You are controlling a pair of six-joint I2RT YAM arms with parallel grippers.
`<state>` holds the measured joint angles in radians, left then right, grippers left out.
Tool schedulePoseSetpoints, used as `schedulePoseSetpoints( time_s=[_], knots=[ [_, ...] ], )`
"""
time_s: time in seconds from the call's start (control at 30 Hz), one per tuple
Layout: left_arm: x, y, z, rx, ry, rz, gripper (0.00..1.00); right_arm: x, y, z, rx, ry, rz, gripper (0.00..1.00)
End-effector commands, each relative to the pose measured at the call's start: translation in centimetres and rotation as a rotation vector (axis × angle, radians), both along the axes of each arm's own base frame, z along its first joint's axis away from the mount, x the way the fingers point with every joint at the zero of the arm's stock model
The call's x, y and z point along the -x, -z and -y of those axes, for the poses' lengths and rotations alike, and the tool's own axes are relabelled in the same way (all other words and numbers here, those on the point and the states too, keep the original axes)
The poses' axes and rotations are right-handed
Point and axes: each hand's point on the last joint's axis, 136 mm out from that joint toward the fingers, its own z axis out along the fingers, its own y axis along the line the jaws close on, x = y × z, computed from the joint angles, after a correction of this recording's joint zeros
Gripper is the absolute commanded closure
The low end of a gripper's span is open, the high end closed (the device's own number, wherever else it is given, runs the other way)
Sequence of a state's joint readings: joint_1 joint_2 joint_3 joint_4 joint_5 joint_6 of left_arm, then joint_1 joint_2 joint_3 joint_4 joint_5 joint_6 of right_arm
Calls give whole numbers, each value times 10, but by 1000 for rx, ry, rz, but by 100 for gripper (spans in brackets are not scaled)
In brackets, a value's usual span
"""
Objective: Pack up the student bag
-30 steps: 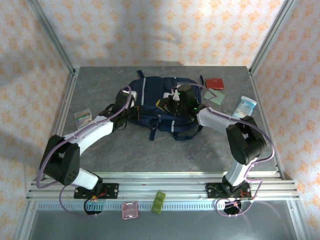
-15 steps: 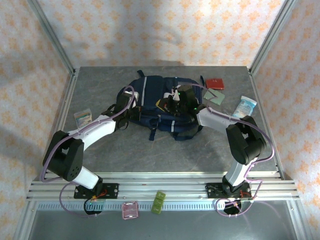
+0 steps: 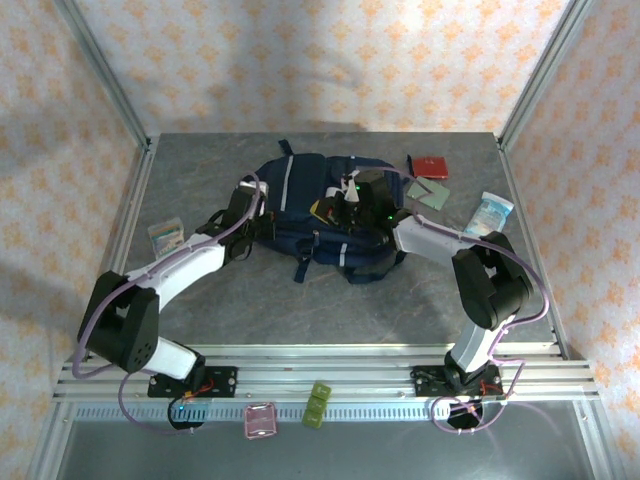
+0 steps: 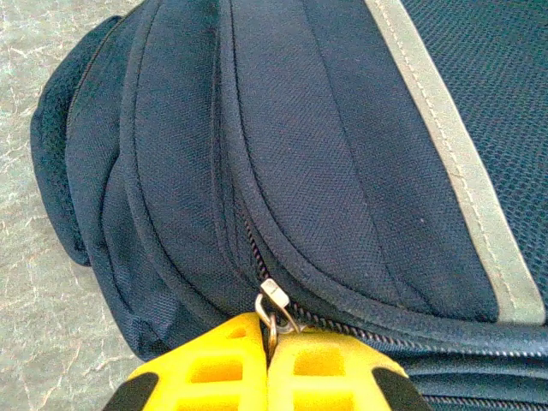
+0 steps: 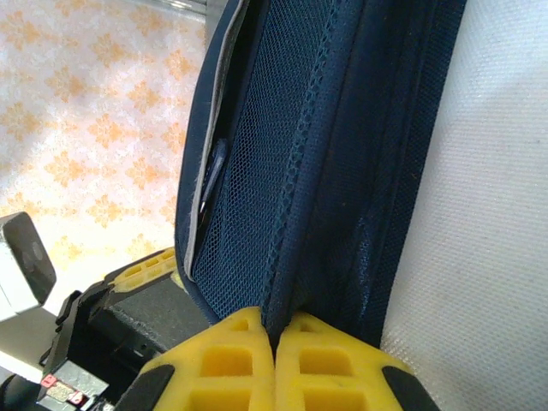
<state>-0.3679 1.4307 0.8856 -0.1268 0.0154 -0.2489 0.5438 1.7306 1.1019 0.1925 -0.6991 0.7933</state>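
Top view, student bag: navy fabric, lumpy and rounded, lying flat at the middle of the far half of the grey stone-look table.
Top view, left arm: reaches in from the near left, elbow bent, with the left gripper at the bag's left end.
Top view, right arm: folds back from the near right, with the right gripper over the bag's upper right part.
Top view, open room: bare tabletop lies near-side of the bag. A red book and a pale packet lie to the bag's right, and a small striped packet lies to its left.
Left wrist, bag: tight woven cloth with piped seams and a pale stripe beside coarser mesh.
Left wrist, gripper: yellow ribbed fingers pressed together, pinching the metal zipper pull at the bag's curved end.
Right wrist, bag: open-weave navy mesh with stitched ridges, lifted on edge.
Right wrist, gripper: yellow fingers pressed together, nipping a fold of the bag's cloth.
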Motion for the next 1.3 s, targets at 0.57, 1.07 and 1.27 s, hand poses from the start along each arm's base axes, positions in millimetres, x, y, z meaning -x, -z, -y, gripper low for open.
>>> schedulePoseSetpoints(
  time_s=[0.57, 1.07, 1.27],
  knots=[
    [43, -14, 96, 233, 144, -17, 100, -68, -31, 54, 189, 191, 116, 57],
    [39, -5, 97, 147, 125, -30, 100, -6, -5, -3, 28, 39, -65, 50],
    [42, -1, 97, 124, 133, -34, 100, -11, 7, -20, 18, 23, -110, 53]
  ],
)
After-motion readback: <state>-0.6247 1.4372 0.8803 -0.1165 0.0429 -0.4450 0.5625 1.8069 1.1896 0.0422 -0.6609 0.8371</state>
